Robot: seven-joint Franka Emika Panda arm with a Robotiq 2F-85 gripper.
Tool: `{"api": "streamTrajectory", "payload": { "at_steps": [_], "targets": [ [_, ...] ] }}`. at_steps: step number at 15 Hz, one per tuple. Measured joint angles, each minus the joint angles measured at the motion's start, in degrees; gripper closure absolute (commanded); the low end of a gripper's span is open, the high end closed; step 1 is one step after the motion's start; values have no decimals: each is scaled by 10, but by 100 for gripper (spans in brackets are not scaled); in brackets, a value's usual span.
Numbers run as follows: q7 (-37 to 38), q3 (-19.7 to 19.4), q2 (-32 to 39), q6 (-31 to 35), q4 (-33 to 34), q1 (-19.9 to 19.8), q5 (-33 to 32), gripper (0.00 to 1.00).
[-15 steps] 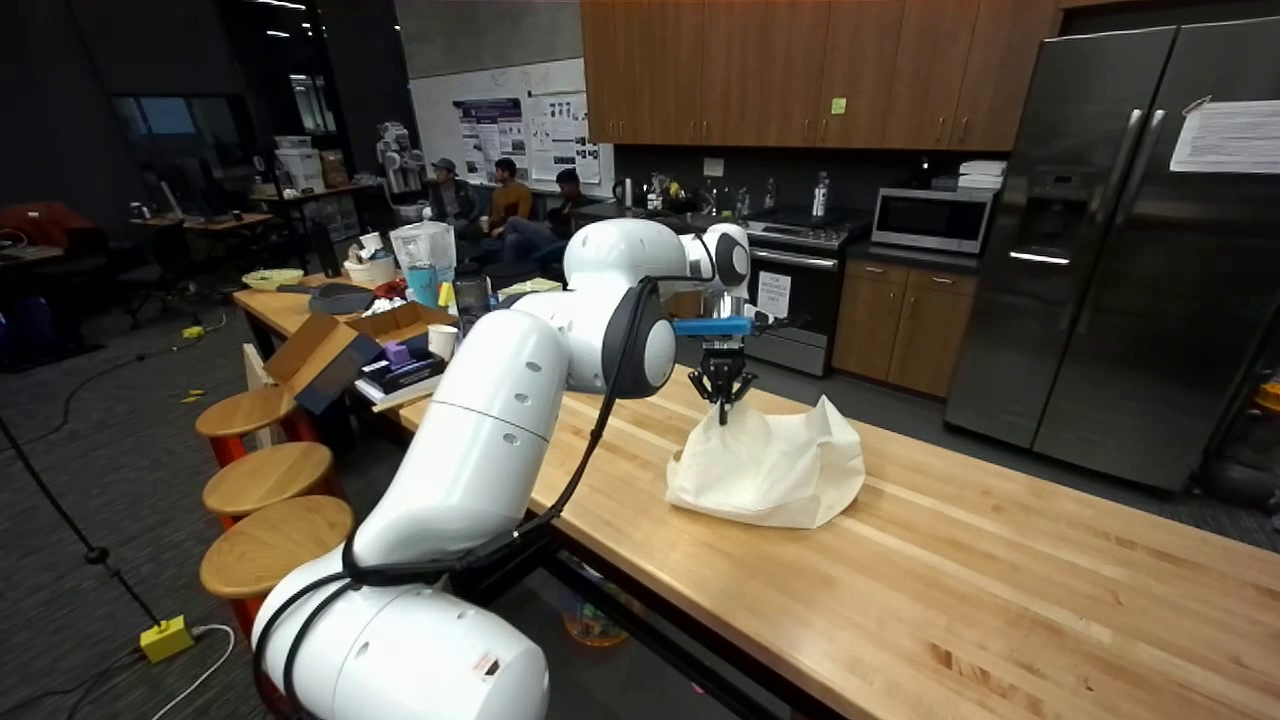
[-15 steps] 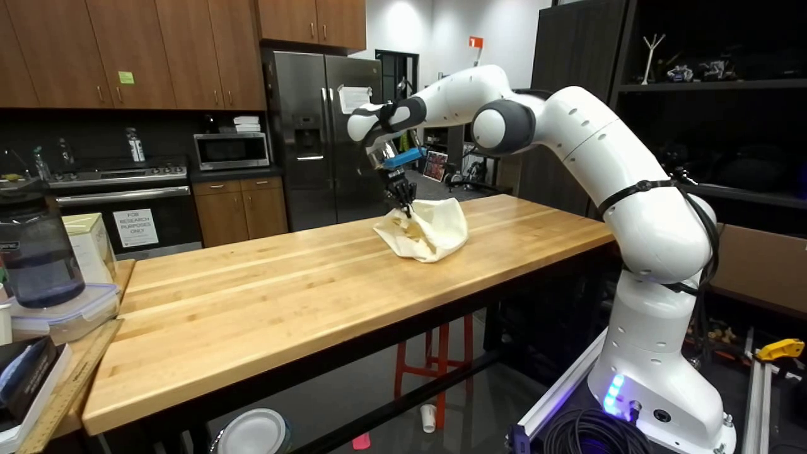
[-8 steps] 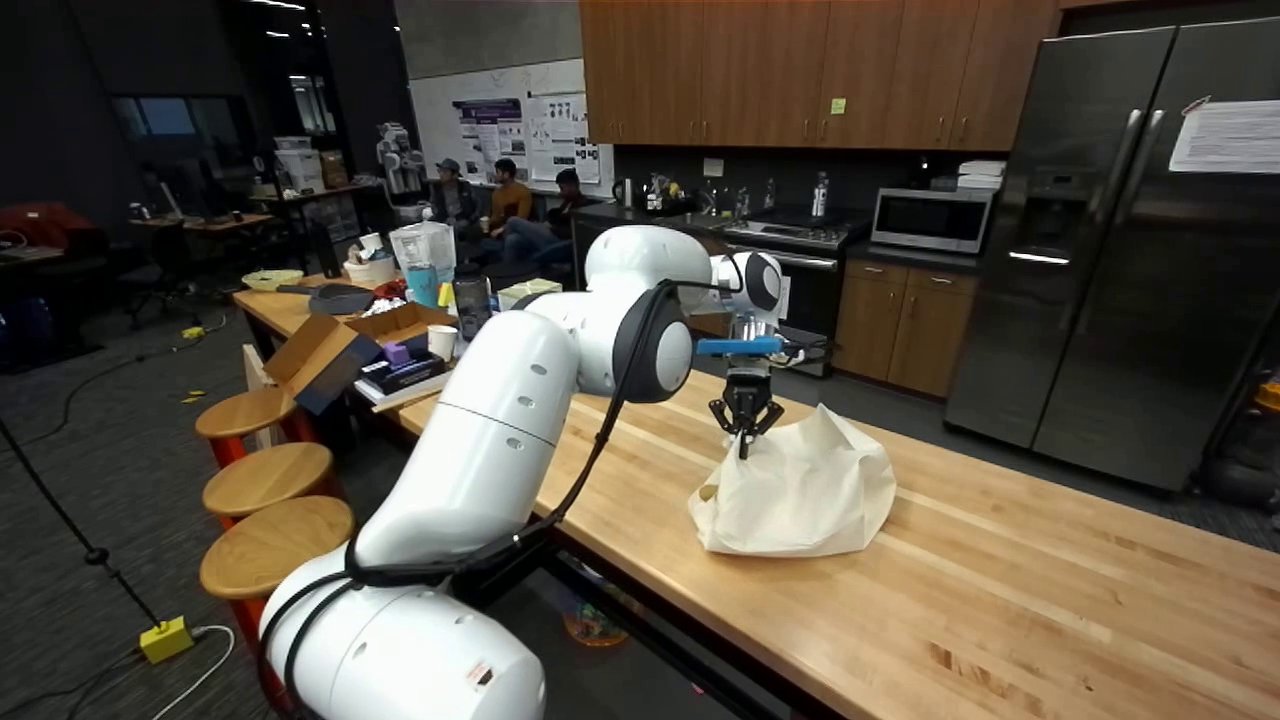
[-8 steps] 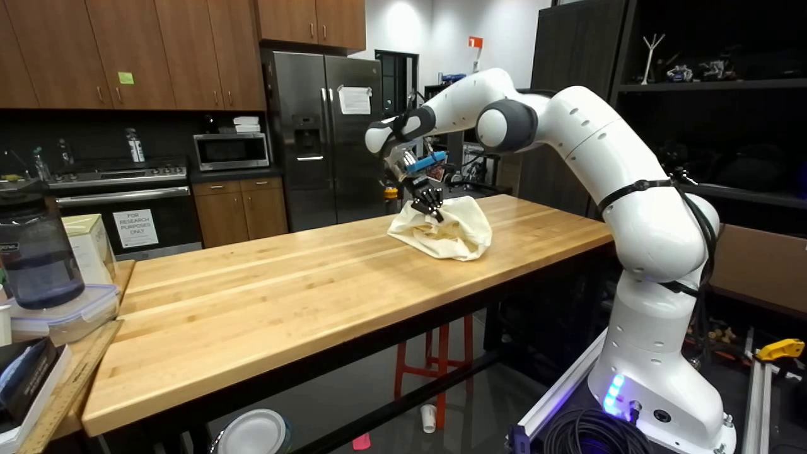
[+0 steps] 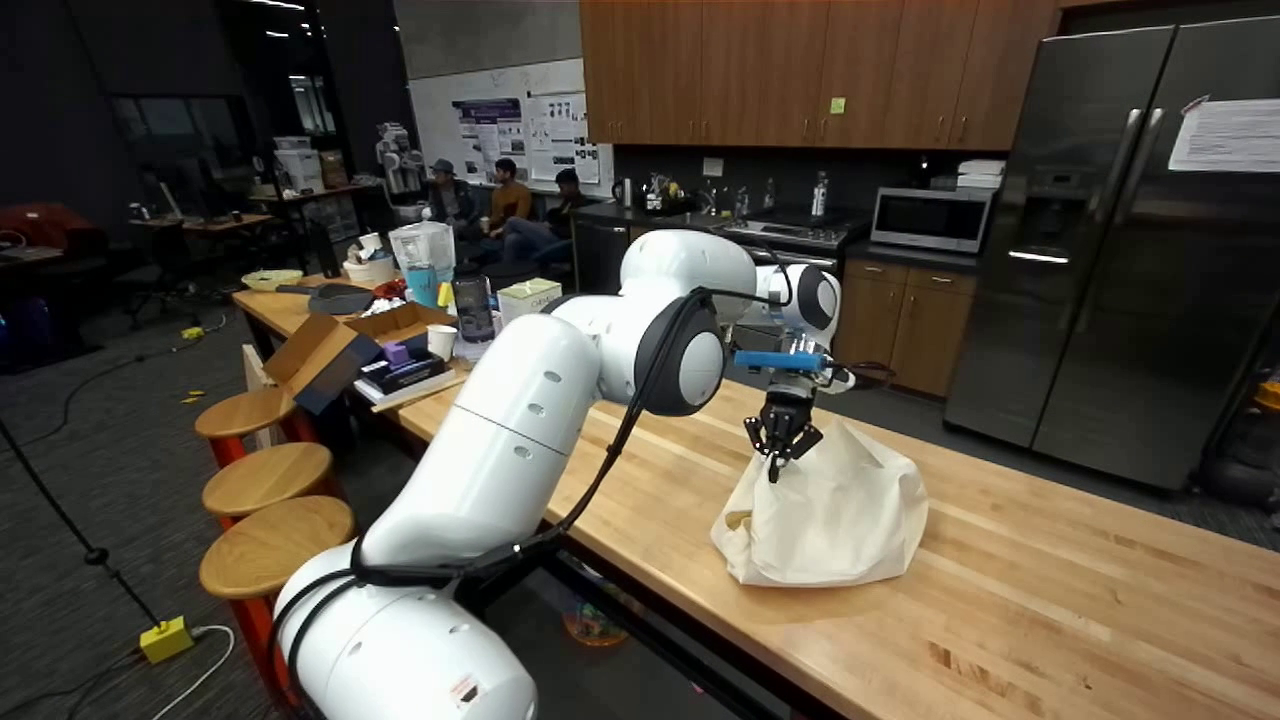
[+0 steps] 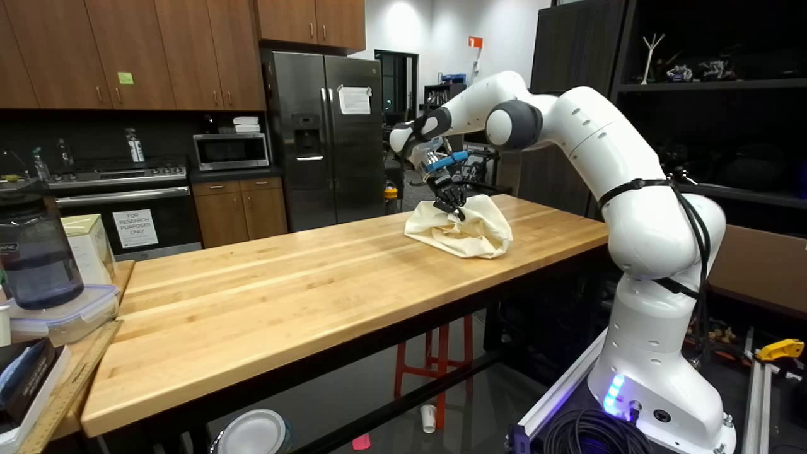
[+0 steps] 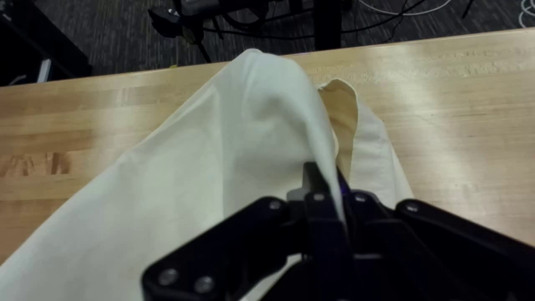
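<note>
A cream cloth bag lies on its side on the wooden table, seen in both exterior views. Its mouth gapes in an exterior view, where the folded bag shows creased inner cloth. My gripper reaches down to the upper edge of the mouth. In the wrist view a thin fold of the bag runs between the fingers of my gripper, which is shut on it. Nothing can be made out deep inside the bag.
The wooden table stretches out around the bag. A cardboard box, a paper cup and a dark pitcher stand at the table's far end. Wooden stools line one side.
In both exterior views my gripper has moved to the right, with the bag dragged along the table under it. The bag's cloth has bulged up and its mouth shows wider.
</note>
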Motion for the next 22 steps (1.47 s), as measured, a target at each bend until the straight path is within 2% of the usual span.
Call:
{"api": "streamTrajectory", "payload": {
  "at_steps": [6,13,19,22],
  "targets": [
    [86,-12,2,9,19,-21,42,99],
    [163,-10,2,51,104,-14,91,99],
    [151,31,1,102,140,21,119,99],
    [87,46,2,107,128,39,114,99]
  ]
}}
